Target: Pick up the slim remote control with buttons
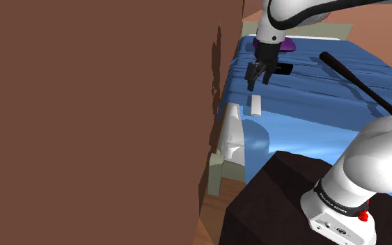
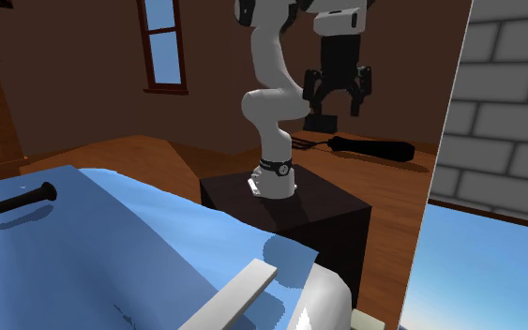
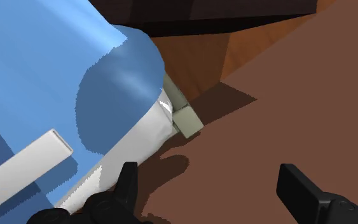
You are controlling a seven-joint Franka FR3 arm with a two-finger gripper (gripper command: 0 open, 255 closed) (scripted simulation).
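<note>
Black fingers [image 3: 128,181] spread wide, nothing between them, hovering above an edge of the blue-sheeted bed [image 1: 306,129]. Open like that, I'd say, to straddle something narrow. There's the target: a slim white bar-shaped remote control [image 1: 256,104], flat on the bed by that same edge, close below the fingers, untouched. A long black bat [image 1: 361,82] lies farther across the bed, well clear. Lowering squarely over the remote looks next.
</note>
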